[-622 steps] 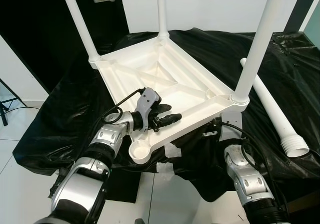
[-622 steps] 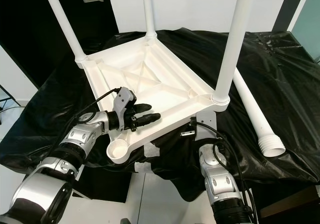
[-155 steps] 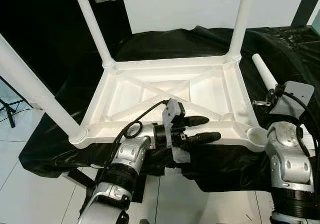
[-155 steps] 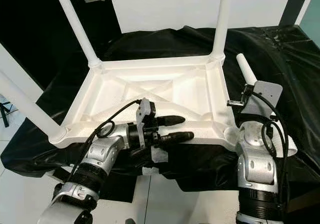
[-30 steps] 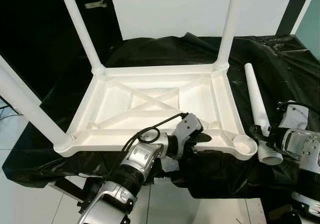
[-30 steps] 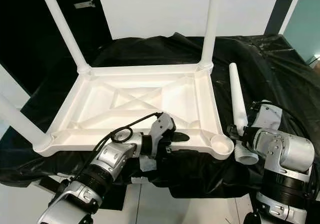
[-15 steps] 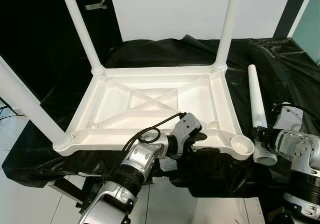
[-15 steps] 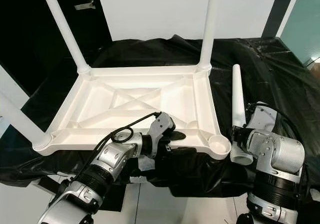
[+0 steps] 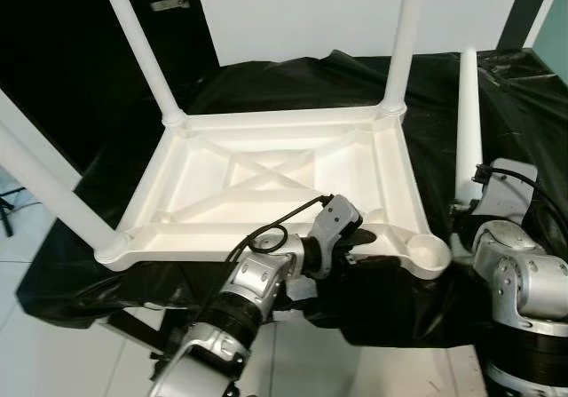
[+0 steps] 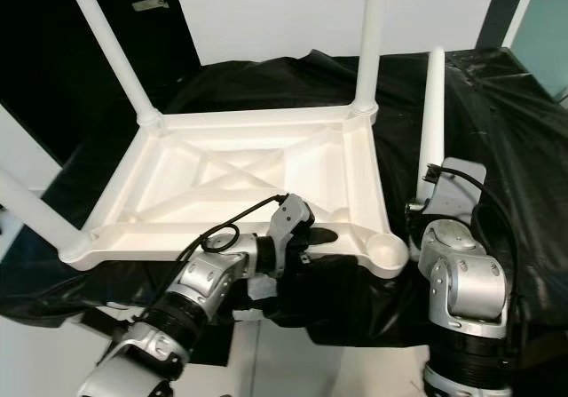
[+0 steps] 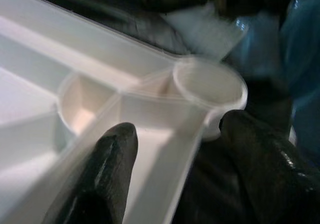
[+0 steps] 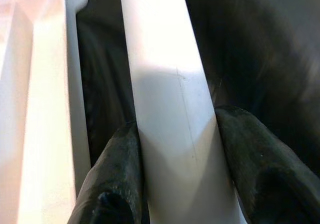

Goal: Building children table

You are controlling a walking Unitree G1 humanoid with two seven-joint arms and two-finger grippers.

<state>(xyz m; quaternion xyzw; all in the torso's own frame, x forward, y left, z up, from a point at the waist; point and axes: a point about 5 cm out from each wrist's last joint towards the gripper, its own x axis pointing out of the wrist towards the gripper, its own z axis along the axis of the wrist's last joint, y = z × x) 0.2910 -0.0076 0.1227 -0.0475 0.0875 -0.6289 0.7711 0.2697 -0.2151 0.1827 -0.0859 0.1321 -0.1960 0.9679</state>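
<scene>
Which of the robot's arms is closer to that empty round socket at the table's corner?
Left. The left end effector straddles the frame rim right beside the empty socket; the right end effector grips the loose leg off to its side.

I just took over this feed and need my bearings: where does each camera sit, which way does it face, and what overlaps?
Left eye, right eye: head, looking down at upturned white plastic tabletop; both silver arms show.
Left wrist: along left gripper, fingers straddling the tabletop's rim, facing the empty round leg socket.
Right wrist: along right gripper, shut on loose white tube leg.
Shared: socket, leg.
</scene>
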